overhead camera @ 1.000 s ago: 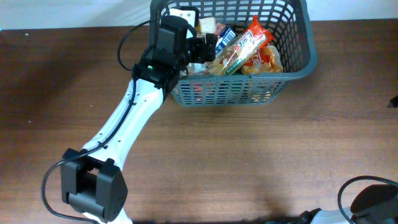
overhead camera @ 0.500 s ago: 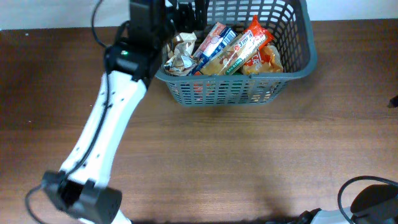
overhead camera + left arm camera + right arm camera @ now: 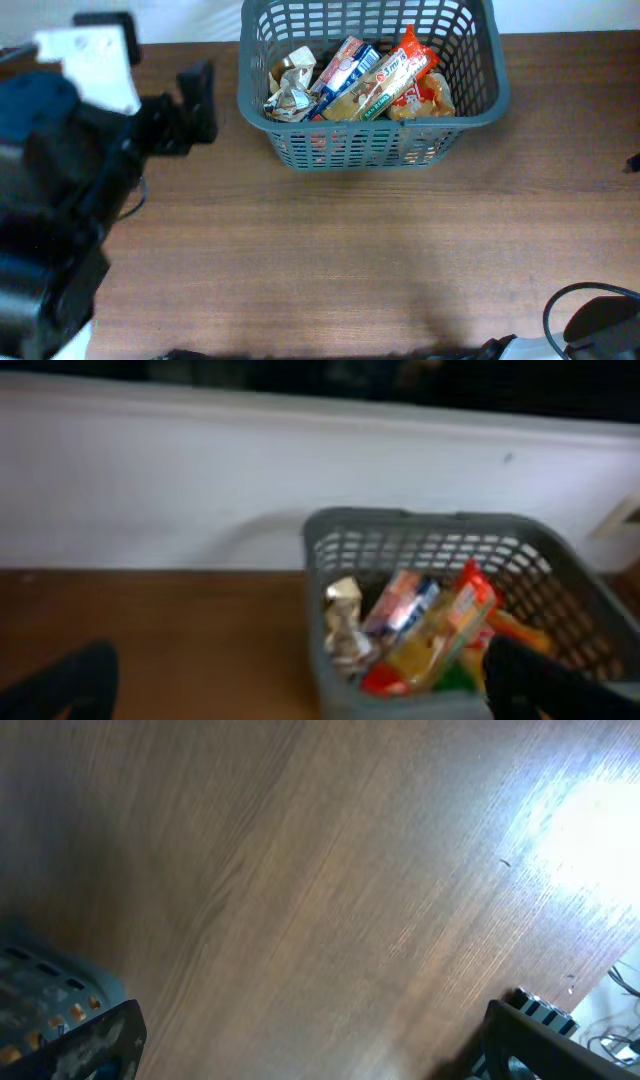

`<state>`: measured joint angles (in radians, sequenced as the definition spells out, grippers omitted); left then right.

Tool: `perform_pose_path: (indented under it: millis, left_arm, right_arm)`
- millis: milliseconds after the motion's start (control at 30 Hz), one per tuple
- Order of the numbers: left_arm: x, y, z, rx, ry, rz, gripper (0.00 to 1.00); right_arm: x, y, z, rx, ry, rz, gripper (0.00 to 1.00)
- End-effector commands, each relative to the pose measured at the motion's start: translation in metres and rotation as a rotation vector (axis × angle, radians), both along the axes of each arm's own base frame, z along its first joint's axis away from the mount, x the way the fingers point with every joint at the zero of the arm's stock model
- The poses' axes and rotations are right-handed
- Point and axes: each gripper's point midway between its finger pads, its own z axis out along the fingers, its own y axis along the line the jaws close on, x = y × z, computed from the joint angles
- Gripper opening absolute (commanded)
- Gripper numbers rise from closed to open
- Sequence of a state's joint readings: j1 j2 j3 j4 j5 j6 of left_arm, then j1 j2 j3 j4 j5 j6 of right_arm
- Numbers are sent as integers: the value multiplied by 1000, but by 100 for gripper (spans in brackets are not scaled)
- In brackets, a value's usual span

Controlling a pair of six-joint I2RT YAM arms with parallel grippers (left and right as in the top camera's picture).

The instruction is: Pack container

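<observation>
The dark grey basket (image 3: 480, 110) stands at the back middle of the table. It holds a crumpled silver wrapper (image 3: 290, 95), a blue and red packet (image 3: 345, 62), a long orange packet (image 3: 395, 75) and an orange snack bag (image 3: 435, 95). My left gripper (image 3: 190, 110) is raised high, left of the basket, open and empty. In the left wrist view, blurred, the basket (image 3: 340, 550) lies ahead between the spread fingers (image 3: 300, 695). My right gripper (image 3: 320, 1040) is open and empty above bare wood.
The left arm's body (image 3: 50, 200) looms large and blurred over the table's left side in the overhead view. A white wall (image 3: 150, 480) runs behind the basket. A basket corner (image 3: 40, 980) shows at the right wrist view's lower left. Black cables (image 3: 590, 320) lie at the front right.
My left arm has pulled out of the basket and swung left and up toward the camera. The silver wrapper now lies uncovered at the basket's left end.
</observation>
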<state>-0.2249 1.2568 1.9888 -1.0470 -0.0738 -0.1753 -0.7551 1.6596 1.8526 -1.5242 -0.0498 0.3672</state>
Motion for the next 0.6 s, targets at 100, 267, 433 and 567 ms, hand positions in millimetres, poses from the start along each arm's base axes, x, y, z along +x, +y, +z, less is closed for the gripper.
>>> perform_pose_path:
  millis: [100,267,433,567]
  left_arm:
    - [-62,31,-5,36,35,72,99]
    - [-108,40,-15,36,69,74,99]
    - [-152,48,-37,3,148,94,99]
    - [-183,54,-46,-22,146,103,99]
  right_arm:
    - [-3,0,3,-6,-8,-16,99]
    - [-3,0,3,-6,-8,-16,99]
    - [-3,0,3,-6,-8,-16,99]
    - [-3,0,3,-6,-8,-16,99]
